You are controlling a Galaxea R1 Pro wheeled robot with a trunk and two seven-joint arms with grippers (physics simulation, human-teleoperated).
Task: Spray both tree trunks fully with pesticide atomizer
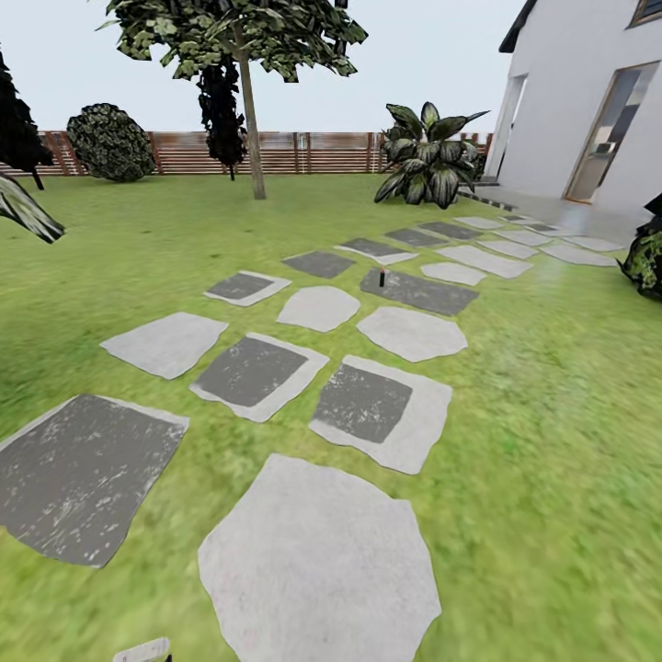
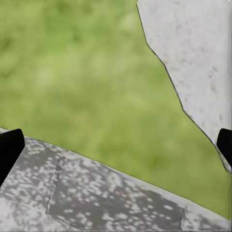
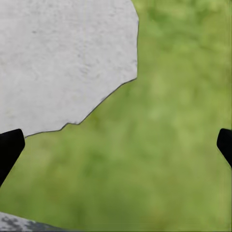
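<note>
I'm looking out over the garden from the head camera, and the job is barely begun: nothing is in either hand and nothing is sprayed yet, as far as I can judge. Taking the big pale slab (image 1: 317,561) right in front of me as my marker, the path of stones is running away from it toward the house (image 1: 588,101). Well beyond that slab, on a dark stone partway up the path, I'm spotting a small dark upright object with a reddish top (image 1: 382,276); I'm guessing that's the atomizer, though it's too small to be sure. Far past the slab, before the fence (image 1: 303,152), a leafy tree (image 1: 250,119) is standing on the lawn (image 1: 552,386), its trunk bare of any white specks; I'm also making out two dark conifers to its left. My left gripper (image 2: 116,145) is hanging with its fingers spread wide over grass and stone, holding nothing, and my right gripper (image 3: 116,145) is the same, fingers wide apart above the slab's edge. Still ahead: reaching the atomizer, grabbing it, then covering both trunks.
</note>
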